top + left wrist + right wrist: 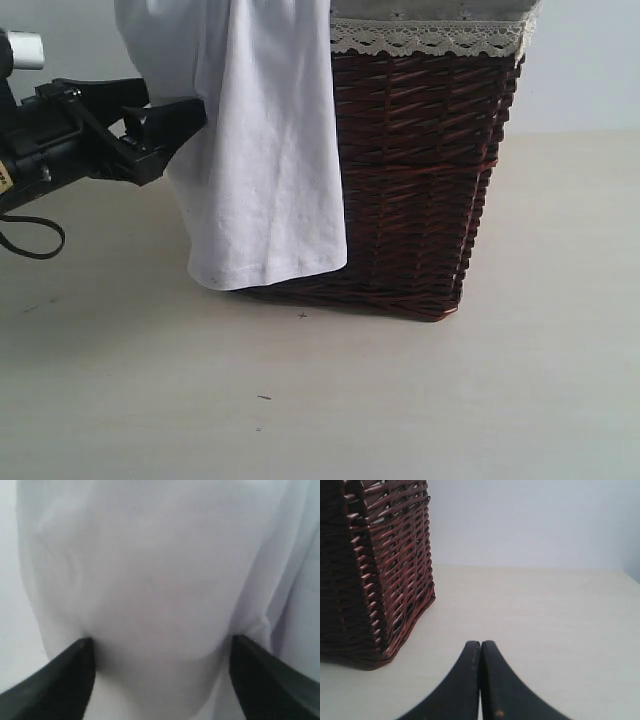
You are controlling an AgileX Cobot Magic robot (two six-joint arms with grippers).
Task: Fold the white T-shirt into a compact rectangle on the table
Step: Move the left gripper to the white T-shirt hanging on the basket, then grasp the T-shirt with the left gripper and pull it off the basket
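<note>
The white T-shirt [255, 150] hangs down the left side of a basket, its hem just above the table [420, 400]. No red band or neck tag shows. My left gripper [185, 130] reaches in from the left at mid-height of the cloth. In the left wrist view it [160, 642] is open, its black fingers [65, 680] spread wide and pressed against a bulge of the shirt [155, 580]. My right gripper [481, 644] is shut on nothing and hovers low over the table [550, 625] beside the basket. It is out of the exterior view.
A tall dark brown wicker basket [420, 190] with a cream lace-edged liner [430, 35] stands in the middle of the table; its side [375, 580] is close to my right gripper. A white wall rises behind. A black cable [30, 240] loops under the left arm.
</note>
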